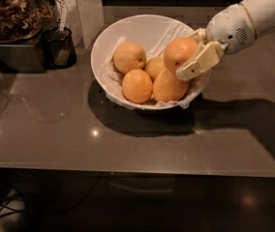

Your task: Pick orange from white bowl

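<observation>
pincer (pixel 190 53) clenched on the orange (pixel 175 52), inside the white bowl's (pixel 97 57) right half, over the other fruit (pixel 137 85). judged firm, fairly heavy, with smooth peel liable to slip; grip across widest girth.

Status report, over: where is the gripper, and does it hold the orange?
Gripper over wide white bowl, at rim nearest arm; fingers shut on large round pale-orange fruit. Fruit higher than four other orange fruits in bowl. Nothing seen in the way.
</observation>
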You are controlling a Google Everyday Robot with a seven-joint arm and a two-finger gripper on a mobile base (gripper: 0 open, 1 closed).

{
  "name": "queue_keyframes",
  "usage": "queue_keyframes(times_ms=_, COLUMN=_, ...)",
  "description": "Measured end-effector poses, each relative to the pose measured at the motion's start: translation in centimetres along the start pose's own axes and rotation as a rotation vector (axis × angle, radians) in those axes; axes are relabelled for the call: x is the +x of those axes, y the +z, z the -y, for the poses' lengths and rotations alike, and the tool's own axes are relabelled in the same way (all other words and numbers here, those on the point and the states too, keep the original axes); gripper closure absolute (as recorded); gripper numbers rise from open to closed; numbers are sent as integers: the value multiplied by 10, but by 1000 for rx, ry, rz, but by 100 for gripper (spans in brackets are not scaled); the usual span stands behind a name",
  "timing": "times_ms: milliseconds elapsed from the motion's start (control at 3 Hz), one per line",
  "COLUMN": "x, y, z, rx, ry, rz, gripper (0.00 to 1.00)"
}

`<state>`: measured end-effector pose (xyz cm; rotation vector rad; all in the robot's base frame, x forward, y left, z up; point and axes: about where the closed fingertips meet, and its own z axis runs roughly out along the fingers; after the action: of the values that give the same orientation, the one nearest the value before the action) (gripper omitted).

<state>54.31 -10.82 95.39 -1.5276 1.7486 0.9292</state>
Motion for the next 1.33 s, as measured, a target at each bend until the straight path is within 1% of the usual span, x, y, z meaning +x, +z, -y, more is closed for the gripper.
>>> queue_keyframes(times_ms=667, x=-2, y=3, z=1, rx=-9, ry=-5, rz=4, gripper=100)
queue_keyframes(times_ms=1000, x=1, y=-11, z=-17, rx=2, ry=9, rz=25, gripper=100)
queue_keyframes(times_ms=1333, x=4, y=-37, z=-48, rx=63, ry=36, rz=47, gripper=100)
